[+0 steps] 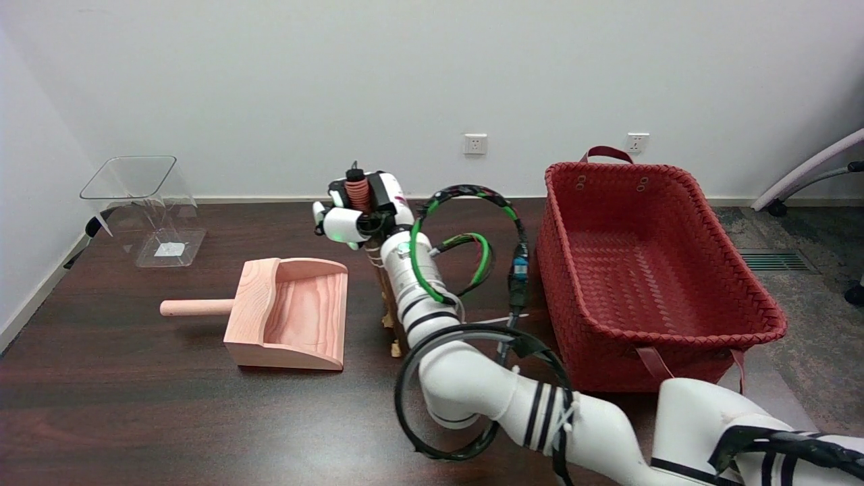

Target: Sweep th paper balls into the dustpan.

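Observation:
A light wooden dustpan (pixel 297 317) lies left of centre on the dark table, its handle pointing left and its open mouth facing right. My right hand (pixel 351 219) is just behind the pan's far right corner, reaching in from the lower right. It grips a small brush (pixel 390 317) held roughly upright. The ribbed red-brown handle top (pixel 358 192) sticks out above the hand. The brown lower end (pixel 395 347) shows below the forearm, a little right of the pan's mouth. Small yellowish paper balls show beside the brush's lower end; the arm hides the table behind it.
A large red woven basket (pixel 648 270) stands to the right, close to the arm's cables. A clear plastic container (pixel 145 209) stands at the back left by the wall. The table's left edge (pixel 27 304) runs along the wall.

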Robot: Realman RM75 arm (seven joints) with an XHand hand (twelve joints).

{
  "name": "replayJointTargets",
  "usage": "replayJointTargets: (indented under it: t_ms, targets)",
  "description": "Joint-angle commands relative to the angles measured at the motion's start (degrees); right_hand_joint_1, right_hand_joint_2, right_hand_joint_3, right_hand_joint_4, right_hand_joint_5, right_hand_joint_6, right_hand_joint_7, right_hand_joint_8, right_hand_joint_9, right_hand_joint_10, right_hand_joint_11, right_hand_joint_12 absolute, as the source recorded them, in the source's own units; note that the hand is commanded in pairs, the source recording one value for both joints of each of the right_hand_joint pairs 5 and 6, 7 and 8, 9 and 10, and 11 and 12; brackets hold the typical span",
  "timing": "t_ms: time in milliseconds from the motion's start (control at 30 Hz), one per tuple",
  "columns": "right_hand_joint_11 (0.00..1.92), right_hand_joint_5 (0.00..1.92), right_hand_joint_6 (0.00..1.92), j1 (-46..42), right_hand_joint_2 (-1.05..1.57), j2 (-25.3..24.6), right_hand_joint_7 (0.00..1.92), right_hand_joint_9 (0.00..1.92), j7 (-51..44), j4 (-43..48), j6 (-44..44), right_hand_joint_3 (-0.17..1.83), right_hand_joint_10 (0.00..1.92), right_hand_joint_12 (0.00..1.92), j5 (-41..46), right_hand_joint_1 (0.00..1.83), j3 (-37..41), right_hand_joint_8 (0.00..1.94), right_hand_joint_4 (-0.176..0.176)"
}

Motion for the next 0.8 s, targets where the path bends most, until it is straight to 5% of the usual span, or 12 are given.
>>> replayJointTargets:
  t_ms: [33,800]
  targets:
    - [1.92,1.92,1.92,5.9,0.9,-8.5,1.92,1.92,3.1,9.7,1.9,0.75,1.92,1.92,-1.5,1.45,-3.3,1.92,0.0]
    - [1.92,1.92,1.92,8.1,0.96,-13.1,1.92,1.92,7.2,12.5,1.9,0.69,1.92,1.92,-1.5,1.43,-6.7,1.92,0.0]
